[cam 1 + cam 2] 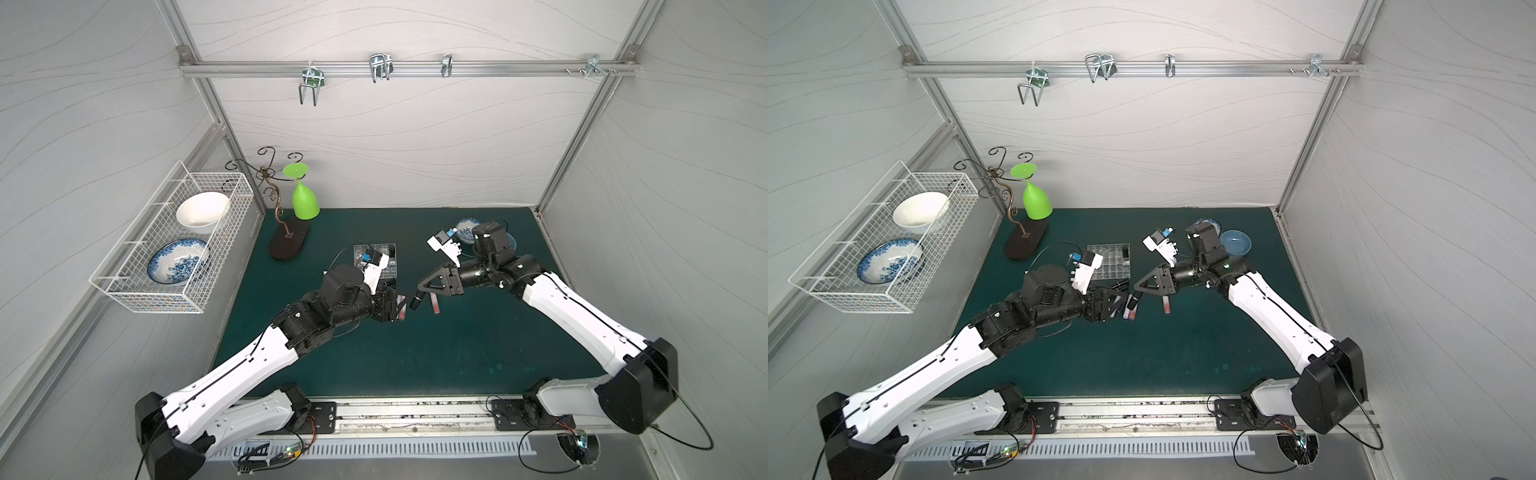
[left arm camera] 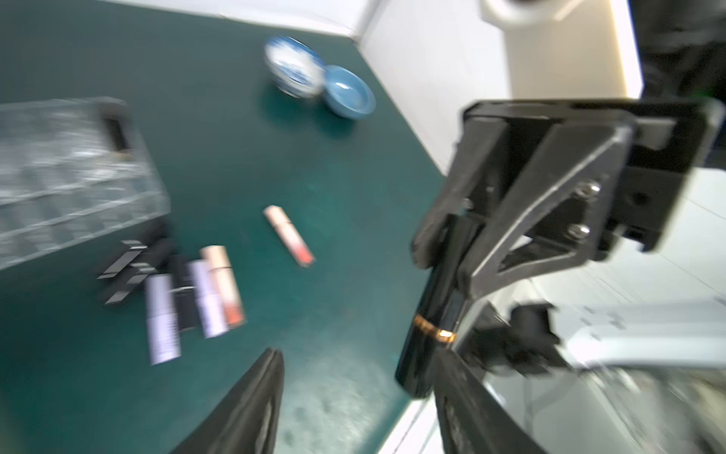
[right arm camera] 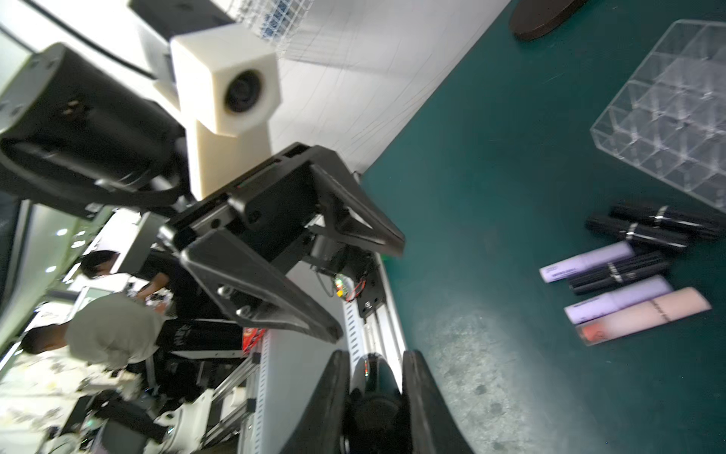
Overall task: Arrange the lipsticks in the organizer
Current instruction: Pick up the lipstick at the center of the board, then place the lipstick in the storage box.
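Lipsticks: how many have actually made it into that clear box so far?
Done: one black tube stands in an organizer cell. In hand: the right claw grips another black lipstick off the mat. The left claw is open, empty. Left: a pile of six beside the organizer and one pink lipstick lying apart.

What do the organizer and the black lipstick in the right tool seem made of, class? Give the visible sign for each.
Organizer: clear rigid plastic, probably acrylic; the mat shows through its cell walls. Black lipstick in the right tool: glossy plastic or lacquered metal; bright reflections, gold-looking band.
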`<state>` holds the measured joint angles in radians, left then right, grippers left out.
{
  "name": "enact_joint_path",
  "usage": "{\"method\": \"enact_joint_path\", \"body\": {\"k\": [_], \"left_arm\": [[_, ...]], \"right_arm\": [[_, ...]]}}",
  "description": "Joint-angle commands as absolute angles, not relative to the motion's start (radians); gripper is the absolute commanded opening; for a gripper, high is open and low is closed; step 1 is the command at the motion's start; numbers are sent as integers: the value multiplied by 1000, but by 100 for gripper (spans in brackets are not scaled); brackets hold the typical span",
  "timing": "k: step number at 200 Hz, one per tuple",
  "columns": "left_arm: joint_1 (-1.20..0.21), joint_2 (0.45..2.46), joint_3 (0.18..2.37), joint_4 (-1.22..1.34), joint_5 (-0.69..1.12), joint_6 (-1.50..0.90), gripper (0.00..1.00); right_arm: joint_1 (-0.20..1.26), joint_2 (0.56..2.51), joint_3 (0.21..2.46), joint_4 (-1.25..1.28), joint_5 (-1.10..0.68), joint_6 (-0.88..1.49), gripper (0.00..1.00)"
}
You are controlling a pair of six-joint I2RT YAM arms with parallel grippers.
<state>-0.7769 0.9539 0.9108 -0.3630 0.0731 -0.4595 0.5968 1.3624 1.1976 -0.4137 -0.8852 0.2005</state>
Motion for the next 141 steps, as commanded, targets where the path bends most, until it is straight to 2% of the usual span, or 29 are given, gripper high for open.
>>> {"method": "enact_joint_path", "body": {"k": [1,49,85,141], "left_arm": [[-770,890,876,-412,-249,-465,64],[-769,773,754,-378,-465,-479,55],[-762,726,680,-321,-514,-474,54],[-755,750,639,-259,-501,-464,51]], "right_arm": [[642,1433,1276,-431,-627,164,15],[751,1623,1426,-442,-248,65,15],[759,1774,1558,-417,-112,10,15],[764,2045,1827,-445,-34,-60,15]]}}
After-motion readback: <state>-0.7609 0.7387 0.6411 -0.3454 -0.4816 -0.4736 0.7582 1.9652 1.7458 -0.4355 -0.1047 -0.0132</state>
